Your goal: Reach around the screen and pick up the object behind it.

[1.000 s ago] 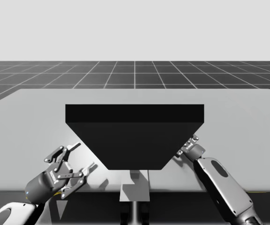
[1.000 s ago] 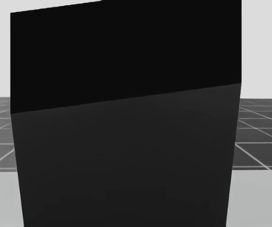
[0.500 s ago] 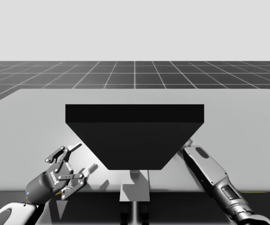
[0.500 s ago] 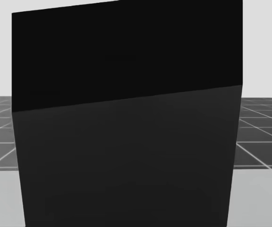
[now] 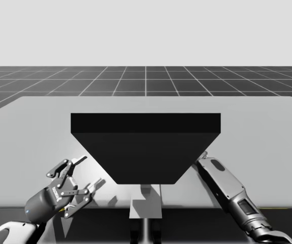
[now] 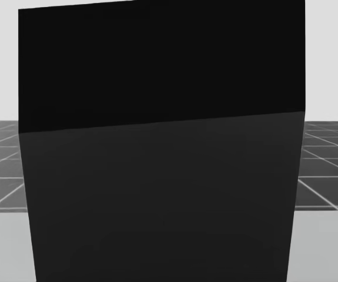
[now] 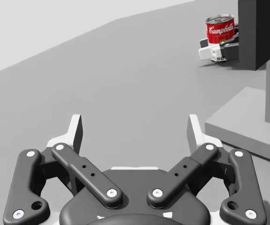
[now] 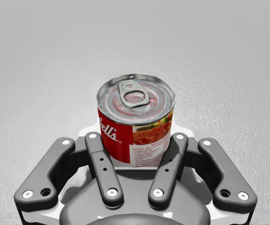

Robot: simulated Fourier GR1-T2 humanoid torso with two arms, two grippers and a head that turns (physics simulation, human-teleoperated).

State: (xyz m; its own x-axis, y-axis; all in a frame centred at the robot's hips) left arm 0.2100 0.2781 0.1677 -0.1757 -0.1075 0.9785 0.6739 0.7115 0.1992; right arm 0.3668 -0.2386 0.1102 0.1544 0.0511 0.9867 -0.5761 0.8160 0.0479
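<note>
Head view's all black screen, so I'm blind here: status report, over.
Left gripper open, empty, left of black screen. Right gripper shut on red can behind screen. Right arm reaches round screen's right edge; lifted or not, cannot tell.

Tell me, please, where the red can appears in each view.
High view: hidden behind the black screen; my right arm reaches round the screen's right edge.
Head view: hidden behind the same screen.
Left wrist view: the red can is far ahead of the left gripper, beside the screen's edge, held in the right gripper.
Right wrist view: upright, gripped from both sides by the right gripper.
Shared landmark: the black screen.
</note>
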